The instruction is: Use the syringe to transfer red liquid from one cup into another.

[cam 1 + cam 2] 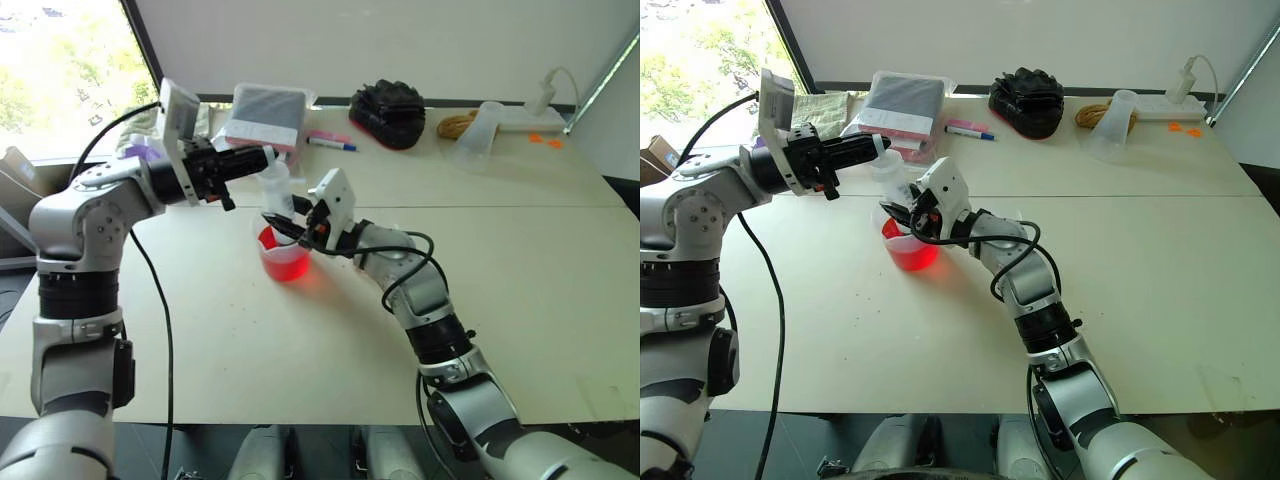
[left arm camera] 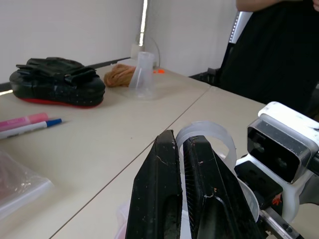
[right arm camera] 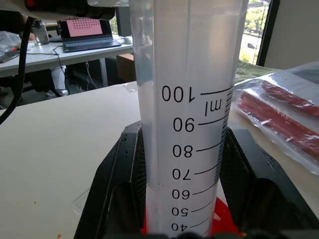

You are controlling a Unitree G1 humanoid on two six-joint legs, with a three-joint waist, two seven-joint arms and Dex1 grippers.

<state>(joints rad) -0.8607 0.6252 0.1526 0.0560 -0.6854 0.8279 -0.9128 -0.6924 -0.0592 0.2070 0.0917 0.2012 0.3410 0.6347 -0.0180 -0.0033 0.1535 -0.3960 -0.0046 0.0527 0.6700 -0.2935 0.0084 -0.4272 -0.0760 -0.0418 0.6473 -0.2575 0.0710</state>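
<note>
While the syringe [image 3: 187, 114] is held upright over the spouted beaker [image 1: 284, 256] near the middle of the head views, its clear barrel is clamped between the two black fingers of the right gripper [image 1: 292, 226], which are spread just to the barrel's width; in the right wrist view the graduation marks are seen running up the barrel between those fingers [image 3: 117, 184]. Red liquid [image 1: 285, 262] is seen in the beaker, directly under the syringe, and a patch of red shows at the barrel's lower end in the right wrist view. The upper end of the syringe is met by the left gripper [image 1: 258, 160], which reaches in level from the upper left of the left eye view; its fingers [image 2: 159, 194] are seen pressed almost together in the left wrist view, with a round white plastic part, apparently the plunger top [image 2: 207, 137], just behind them, though whether that part is actually pinched cannot be told. The beaker stands on a pale table [image 1: 520, 270], left of centre. Toward the top of the left eye view, along the far side of the table, a plastic bag with red contents [image 1: 266, 115], a blue-capped marker pen [image 1: 331, 144], a black glove [image 1: 388, 112] and a tall frosted jug standing on end are seen, all well apart from the beaker. A person in dark clothing [image 2: 284, 50] is seen at the upper right of the left wrist view, beyond the table's edge.
</note>
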